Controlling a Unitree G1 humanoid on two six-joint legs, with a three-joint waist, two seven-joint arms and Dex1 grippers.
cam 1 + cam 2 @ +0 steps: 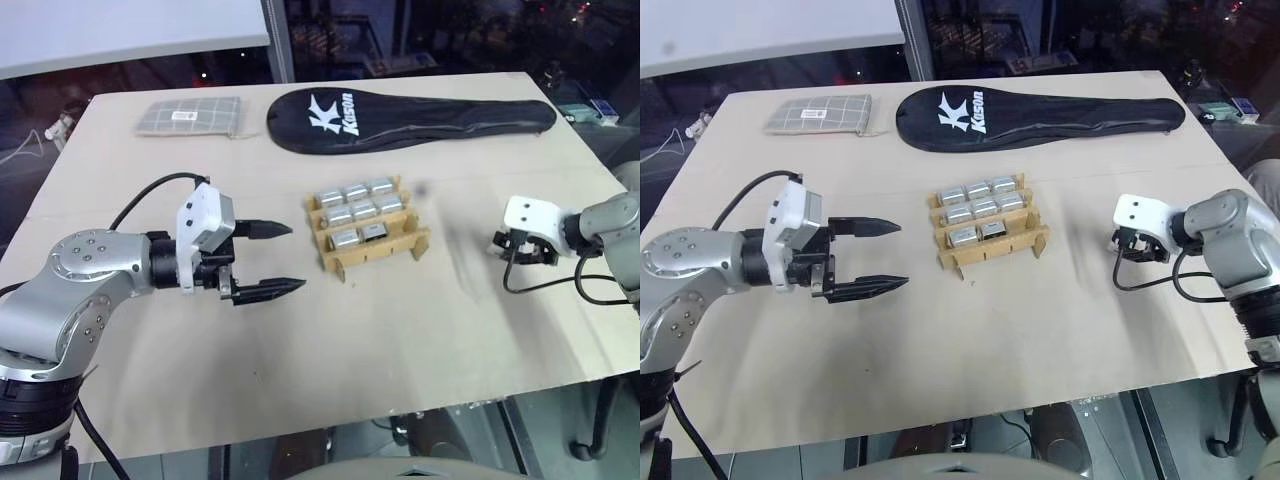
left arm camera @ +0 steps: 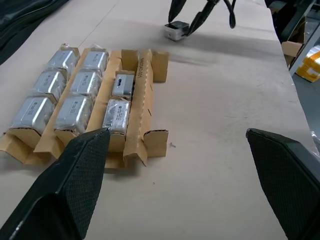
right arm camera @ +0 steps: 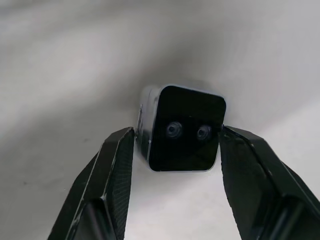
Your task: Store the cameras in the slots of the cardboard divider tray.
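1. The right gripper [image 3: 172, 142] straddles the last camera [image 3: 182, 127] at the right of the head view; its fingers are nearly on the sides, and I cannot tell if they grip yet. An off-centre pinch could twist the camera or let it slip.
2. The tray [image 1: 372, 252] sits mid-frame with eight cameras [image 1: 357, 211] stored; a tilted camera could catch a divider at the free front slot.
3. The left gripper [image 1: 262, 260] hangs spread wide and empty, left of the tray.
4. The black cover [image 1: 410, 118] at the upper centre reads "Kason".

The counter [image 1: 300, 380] is overlooked from the head by both eye views; the cardboard divider tray [image 2: 135, 145] is shared with the closer left wrist view.
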